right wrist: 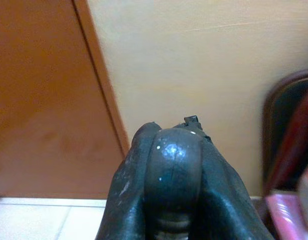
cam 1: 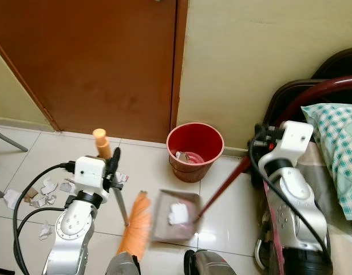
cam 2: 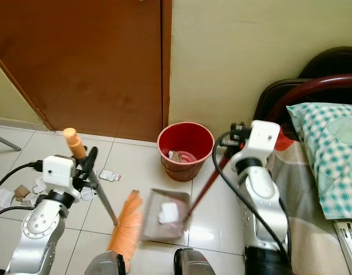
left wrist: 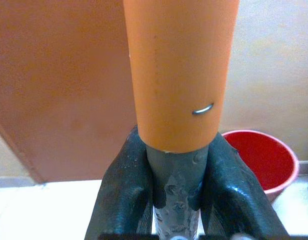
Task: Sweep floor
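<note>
Gripping broom [cam 1: 135,220] | left gripper [left wrist: 176,180] clamped | paper [cam 1: 178,213] in dustpan [cam 1: 164,226] beside bristles

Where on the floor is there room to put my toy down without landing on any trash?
The tiles between the brown door and the red bucket are bare, as are those right of the dustpan, up to the right gripper's arm. It is crowded by the left gripper, where paper scraps litter the floor, and around the broom.
</note>
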Robot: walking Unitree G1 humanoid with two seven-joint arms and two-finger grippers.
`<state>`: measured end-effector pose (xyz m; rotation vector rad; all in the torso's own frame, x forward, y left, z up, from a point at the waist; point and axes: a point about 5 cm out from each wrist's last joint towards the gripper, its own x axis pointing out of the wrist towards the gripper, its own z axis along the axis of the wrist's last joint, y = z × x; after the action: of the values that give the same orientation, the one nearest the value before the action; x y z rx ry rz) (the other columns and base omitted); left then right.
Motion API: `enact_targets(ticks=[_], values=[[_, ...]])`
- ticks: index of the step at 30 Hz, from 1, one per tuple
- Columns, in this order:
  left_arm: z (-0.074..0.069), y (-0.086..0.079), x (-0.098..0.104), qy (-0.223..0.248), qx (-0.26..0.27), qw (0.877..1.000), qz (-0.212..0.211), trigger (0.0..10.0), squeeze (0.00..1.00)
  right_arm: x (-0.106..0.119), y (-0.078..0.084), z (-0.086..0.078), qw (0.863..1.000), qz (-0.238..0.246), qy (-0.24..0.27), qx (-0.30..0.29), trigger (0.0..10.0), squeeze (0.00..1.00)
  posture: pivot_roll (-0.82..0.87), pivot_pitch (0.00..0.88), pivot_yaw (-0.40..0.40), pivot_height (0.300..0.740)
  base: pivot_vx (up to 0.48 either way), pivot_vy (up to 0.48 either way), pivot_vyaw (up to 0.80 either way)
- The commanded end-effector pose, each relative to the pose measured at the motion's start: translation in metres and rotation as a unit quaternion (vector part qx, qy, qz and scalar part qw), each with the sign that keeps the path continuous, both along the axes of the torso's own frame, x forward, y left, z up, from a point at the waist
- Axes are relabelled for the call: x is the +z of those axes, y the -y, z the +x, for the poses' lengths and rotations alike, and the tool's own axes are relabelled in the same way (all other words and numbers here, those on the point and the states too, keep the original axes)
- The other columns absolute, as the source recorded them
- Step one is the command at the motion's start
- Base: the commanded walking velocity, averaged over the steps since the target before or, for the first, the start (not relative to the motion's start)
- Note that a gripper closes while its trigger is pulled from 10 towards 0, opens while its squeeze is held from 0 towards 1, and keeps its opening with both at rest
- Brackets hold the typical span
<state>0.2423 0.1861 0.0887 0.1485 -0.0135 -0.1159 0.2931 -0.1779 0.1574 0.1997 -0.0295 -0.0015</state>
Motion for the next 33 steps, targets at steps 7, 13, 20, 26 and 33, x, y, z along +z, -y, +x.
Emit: enact_targets(ticks=[7,13,20,26,33], values=[[-0.002,-0.009,-0.009,-0.019,0.020,0.999,0.042,10.0,0.00,0.036,-0.001,0.008,0.999,0.035,0.037,0.009,10.0,0.00,-0.04,0.084,-0.020,0.740,0.000,0.000,0.00],[-0.001,-0.005,-0.011,-0.020,0.021,0.999,0.038,10.0,0.00,0.064,-0.008,0.017,0.995,0.065,0.071,0.033,10.0,0.00,-0.04,0.086,-0.021,0.740,0.000,0.000,0.00],[0.002,-0.002,-0.010,-0.015,0.015,0.999,0.036,10.0,0.00,0.108,-0.003,0.034,0.988,0.076,0.131,0.037,10.0,0.00,-0.04,0.083,-0.019,0.740,0.000,0.000,0.00],[0.002,-0.001,-0.011,-0.015,0.015,0.999,0.034,10.0,0.00,0.138,0.005,0.041,0.982,0.054,0.179,0.034,10.0,0.00,-0.04,0.083,-0.020,0.740,0.000,0.000,0.00],[0.002,0.002,-0.011,-0.015,0.011,0.999,0.031,10.0,0.00,0.165,0.014,0.040,0.964,-0.073,0.256,0.001,10.0,0.00,-0.04,0.086,-0.020,0.740,0.000,0.000,0.00]])
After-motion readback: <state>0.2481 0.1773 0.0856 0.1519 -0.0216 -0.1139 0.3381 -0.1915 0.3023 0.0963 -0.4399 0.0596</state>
